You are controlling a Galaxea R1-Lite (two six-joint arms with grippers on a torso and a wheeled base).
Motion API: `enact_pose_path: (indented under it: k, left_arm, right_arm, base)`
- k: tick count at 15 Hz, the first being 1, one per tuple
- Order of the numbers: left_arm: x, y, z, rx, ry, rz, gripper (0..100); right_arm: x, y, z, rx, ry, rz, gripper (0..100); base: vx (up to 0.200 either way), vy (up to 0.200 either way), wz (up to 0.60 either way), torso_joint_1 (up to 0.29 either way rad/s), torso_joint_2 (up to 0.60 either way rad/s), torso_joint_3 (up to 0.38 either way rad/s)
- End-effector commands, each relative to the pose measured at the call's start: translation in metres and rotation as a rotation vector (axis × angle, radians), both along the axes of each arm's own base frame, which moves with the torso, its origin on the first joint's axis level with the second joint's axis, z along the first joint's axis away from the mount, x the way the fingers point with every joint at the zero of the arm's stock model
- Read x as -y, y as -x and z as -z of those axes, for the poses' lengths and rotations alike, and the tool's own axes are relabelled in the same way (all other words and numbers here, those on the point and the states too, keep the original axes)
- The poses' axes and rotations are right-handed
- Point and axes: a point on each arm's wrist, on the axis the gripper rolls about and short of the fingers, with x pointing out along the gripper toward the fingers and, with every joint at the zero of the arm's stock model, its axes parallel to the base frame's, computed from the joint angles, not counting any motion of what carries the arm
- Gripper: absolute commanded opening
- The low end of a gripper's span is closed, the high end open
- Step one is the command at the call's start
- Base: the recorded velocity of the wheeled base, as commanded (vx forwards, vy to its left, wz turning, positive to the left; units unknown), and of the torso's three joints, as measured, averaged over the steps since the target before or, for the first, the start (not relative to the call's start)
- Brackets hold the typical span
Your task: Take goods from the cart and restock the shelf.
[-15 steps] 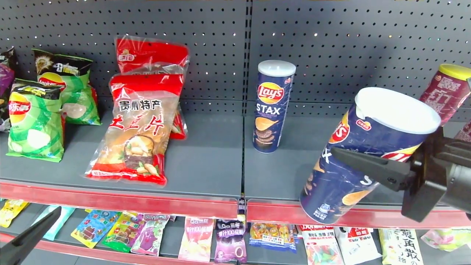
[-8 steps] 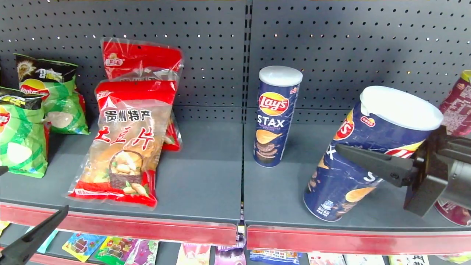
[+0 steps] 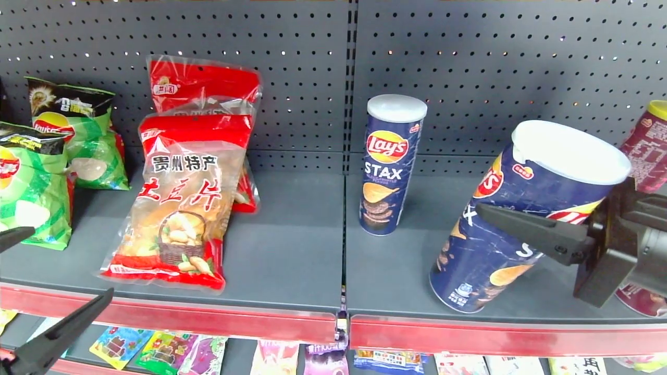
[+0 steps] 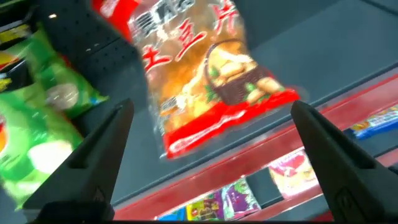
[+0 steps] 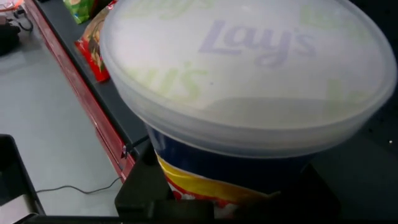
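Observation:
My right gripper (image 3: 526,221) is shut on a blue chips can (image 3: 521,208) with a white lid (image 5: 249,68). The can is held tilted, top leaning right, over the grey shelf board (image 3: 396,271). Its bottom edge is low near the front lip; I cannot tell if it touches. A second blue can (image 3: 391,166) stands upright behind and to the left of it. My left gripper (image 3: 73,260) is open at the shelf's front left, with nothing between its fingers. In the left wrist view the left gripper (image 4: 211,109) faces a red bag of potato slices (image 4: 205,74).
Two red snack bags (image 3: 182,198) and green chip bags (image 3: 36,187) fill the shelf's left half. A maroon can (image 3: 646,146) leans at the far right, close behind the held can. A red lip (image 3: 469,338) edges the shelf; candy packets (image 3: 156,351) lie below. Bare board lies between the bags and the upright can.
The head camera shifted upward. The held can went from over the red lip to over the shelf board. My left gripper moved level, so both its fingers now show.

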Motion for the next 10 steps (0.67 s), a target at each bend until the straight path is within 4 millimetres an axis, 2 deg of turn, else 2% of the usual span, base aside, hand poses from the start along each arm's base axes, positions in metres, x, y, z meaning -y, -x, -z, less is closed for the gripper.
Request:
enact_pose_path:
  k: [1, 2, 3, 4, 6, 8, 10]
  left_arm:
    - [0.02, -0.035, -0.021, -0.075, 0.063, 0.102, 100]
    - [0.036, -0.059, -0.034, -0.12, 0.125, 0.144, 100]
    - [0.045, -0.071, -0.038, -0.134, 0.133, 0.164, 100]
    - [0.062, -0.1, -0.04, -0.145, 0.138, 0.211, 100]
    - [0.086, -0.142, -0.039, -0.143, 0.16, 0.341, 100]
    - [0.11, -0.176, -0.036, -0.164, 0.158, 0.39, 100]
    - [0.132, -0.2, -0.039, -0.163, 0.167, 0.468, 100]
  right_arm:
    - [0.001, 0.001, 0.0, 0.003, -0.001, 0.005, 0]
    - [0.005, 0.004, -0.006, 0.021, -0.016, 0.008, 0]
    - [0.006, 0.005, -0.007, 0.026, -0.019, 0.015, 0]
    - [0.01, 0.008, -0.008, 0.034, -0.024, 0.052, 0]
    - [0.014, 0.012, -0.009, 0.042, -0.036, 0.083, 0]
    - [0.017, 0.011, -0.015, 0.06, -0.05, 0.112, 0]
    - [0.018, 0.011, -0.015, 0.059, -0.049, 0.12, 0]
  base:
    - [0.0, 0.0, 0.0, 0.0, 0.0, 0.0]
    - [0.0, 0.0, 0.0, 0.0, 0.0, 0.0]
    - [0.0, 0.0, 0.0, 0.0, 0.0, 0.0]
    - [0.0, 0.0, 0.0, 0.0, 0.0, 0.0]
    - [0.0, 0.0, 0.0, 0.0, 0.0, 0.0]
    - [0.0, 0.0, 0.0, 0.0, 0.0, 0.0]
    - [0.0, 0.0, 0.0, 0.0, 0.0, 0.0]
